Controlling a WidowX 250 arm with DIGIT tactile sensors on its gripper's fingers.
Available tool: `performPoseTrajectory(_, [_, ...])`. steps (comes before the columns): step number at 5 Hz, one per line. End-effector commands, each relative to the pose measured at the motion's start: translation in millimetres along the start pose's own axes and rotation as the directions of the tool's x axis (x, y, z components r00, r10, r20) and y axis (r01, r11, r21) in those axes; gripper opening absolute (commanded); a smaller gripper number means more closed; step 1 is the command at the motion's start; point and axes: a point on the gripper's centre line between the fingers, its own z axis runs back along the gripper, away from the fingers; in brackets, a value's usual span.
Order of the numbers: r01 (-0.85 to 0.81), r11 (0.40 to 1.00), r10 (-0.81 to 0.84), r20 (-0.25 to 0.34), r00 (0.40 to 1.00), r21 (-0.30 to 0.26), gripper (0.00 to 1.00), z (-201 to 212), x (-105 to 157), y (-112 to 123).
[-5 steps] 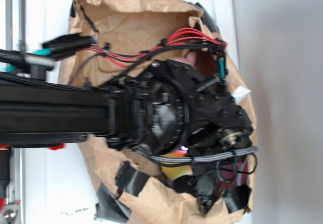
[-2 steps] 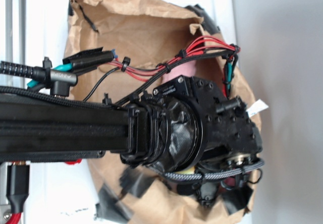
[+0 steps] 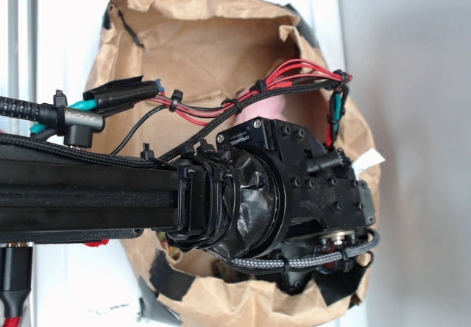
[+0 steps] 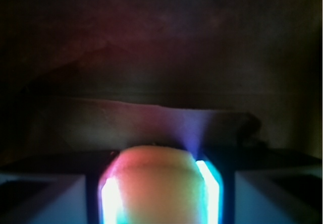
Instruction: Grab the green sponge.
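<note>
Wrist view: fingers (image 4: pixel 214 193) flank a pale foam block, judged the green sponge (image 4: pixel 156 183), apparently closed on both its sides. Exterior view: arm (image 3: pixel 88 202) hides the sponge inside the brown paper bag (image 3: pixel 199 40). Grasp seemingly made; lifting remains.

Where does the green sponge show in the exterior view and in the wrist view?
Exterior: not visible; the arm and claw housing cover the paper bag's inside.
Wrist: the green sponge sits bottom centre, a pale, brightly lit block between the claw's fingers.
Shared landmark: the brown bag wall, dim behind the sponge.
</note>
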Motion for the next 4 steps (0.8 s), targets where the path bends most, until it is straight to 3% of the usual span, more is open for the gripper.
performPoseTrajectory(1, [0.027, 0.99, -0.033, 0.039, 0.999, 0.141, 0.0, 44, -19, 17])
performPoseTrajectory(3, [-0.069, 0.986, 0.057, 0.078, 0.995, 0.153, 0.0, 104, -45, 44])
performPoseTrajectory(4, [-0.105, 0.98, 0.091, 0.087, 0.992, 0.167, 0.0, 129, -43, 58])
